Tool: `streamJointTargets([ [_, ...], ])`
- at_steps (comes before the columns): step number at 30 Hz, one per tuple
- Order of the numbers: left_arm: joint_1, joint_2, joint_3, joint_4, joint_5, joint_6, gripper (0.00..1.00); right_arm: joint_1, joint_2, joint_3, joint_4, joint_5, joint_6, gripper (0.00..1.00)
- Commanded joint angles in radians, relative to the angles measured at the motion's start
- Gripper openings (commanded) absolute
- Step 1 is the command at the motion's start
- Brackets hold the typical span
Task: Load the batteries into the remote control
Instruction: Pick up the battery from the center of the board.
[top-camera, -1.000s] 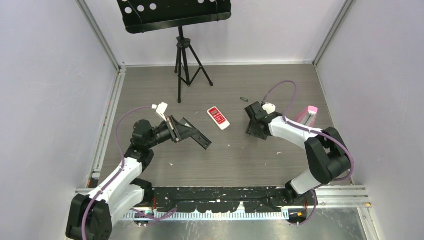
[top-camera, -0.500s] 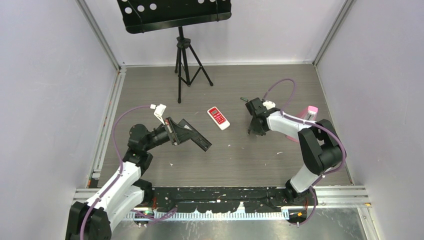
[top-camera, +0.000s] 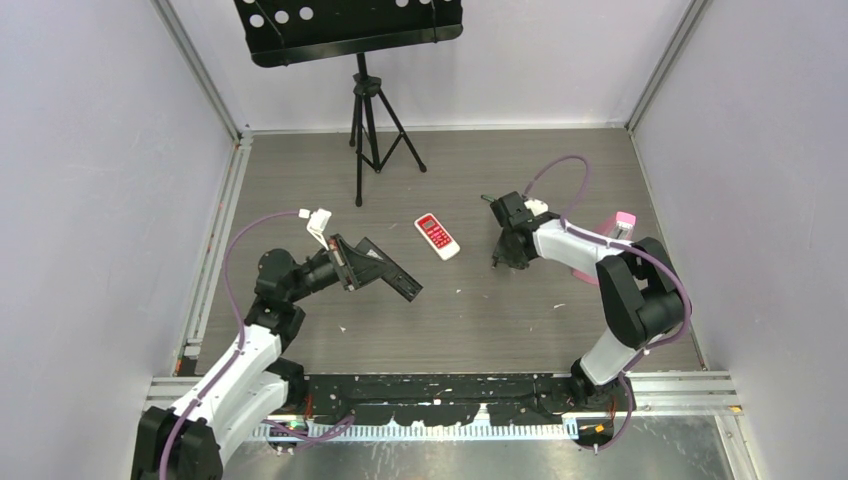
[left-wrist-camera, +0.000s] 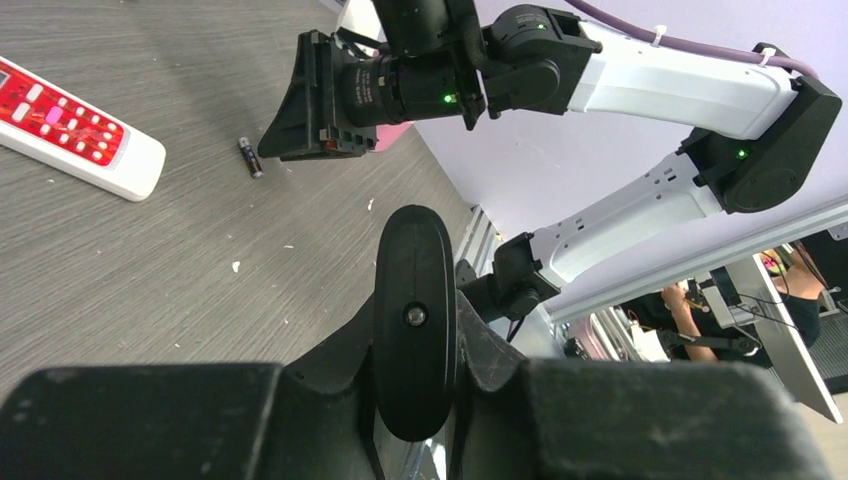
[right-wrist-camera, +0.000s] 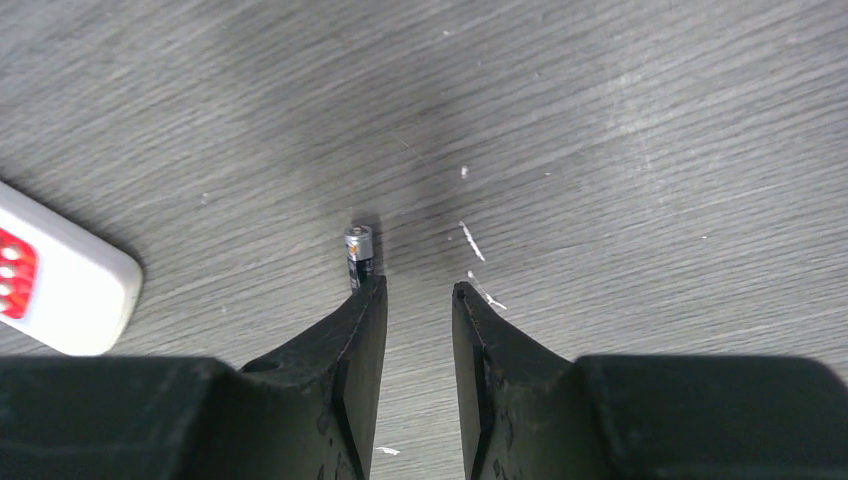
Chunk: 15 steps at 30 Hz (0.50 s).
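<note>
Centrally, a single battery (right-wrist-camera: 359, 257) lies flat on the grey wood-grain table (right-wrist-camera: 620, 120). It is a tiny, finger-thin cylinder with a dark body, a silvery cap at its far end and a pale band just behind that cap.

Right gripper (right-wrist-camera: 418, 292): the jaws are parted by a narrow gap with nothing between them, and the tips are low over the table. The battery's near end meets the tip of the finger (right-wrist-camera: 360, 330) nearer the white remote (right-wrist-camera: 55, 290), outside the gap. That remote, white with a red button face, lies flat near the battery.

Left gripper (left-wrist-camera: 415, 345): pressed together onto a black remote (left-wrist-camera: 414, 260). Its own wrist view shows the remote end-on as a slim rounded edge; the top view shows a long dark slab. It is well apart from the battery. Whether its battery compartment is open cannot be told.
</note>
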Motion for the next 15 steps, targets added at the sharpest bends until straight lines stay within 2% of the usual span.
streamJointTargets([
  [1,-0.003,-0.03,0.009,0.002,-0.031,0.04,0.0,-0.002,-0.037,0.065,-0.004,0.004,-0.014,0.36],
  [9,-0.003,-0.016,0.009,-0.003,-0.048,0.046,0.0,-0.002,0.046,0.103,0.001,-0.042,-0.036,0.39],
  [15,-0.003,0.004,0.005,-0.003,-0.05,0.049,0.0,-0.002,0.09,0.098,0.008,-0.059,-0.036,0.37],
])
